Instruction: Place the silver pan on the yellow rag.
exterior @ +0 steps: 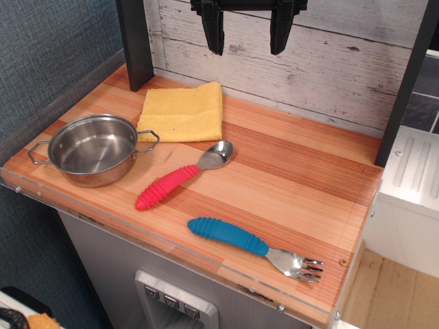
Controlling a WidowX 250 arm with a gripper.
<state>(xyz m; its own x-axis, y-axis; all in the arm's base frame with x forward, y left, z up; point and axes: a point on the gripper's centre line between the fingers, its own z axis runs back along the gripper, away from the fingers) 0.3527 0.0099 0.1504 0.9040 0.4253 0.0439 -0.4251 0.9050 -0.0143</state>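
Observation:
The silver pan (pixel 93 149) stands upright on the wooden counter at the front left, empty, with a wire loop handle on each side. The yellow rag (pixel 182 112) lies flat just behind and to the right of it, near the back wall; the pan's right handle almost touches the rag's front edge. My gripper (pixel 247 44) hangs at the top of the view, high above the counter and to the right of the rag. Its two black fingers (pixel 214 31) are apart and hold nothing.
A spoon with a red handle (pixel 180 176) lies right of the pan. A fork with a blue handle (pixel 250 244) lies near the front edge. Black posts stand at the back left (pixel 134 41) and right (pixel 405 82). A white plank wall (pixel 329 62) backs the counter.

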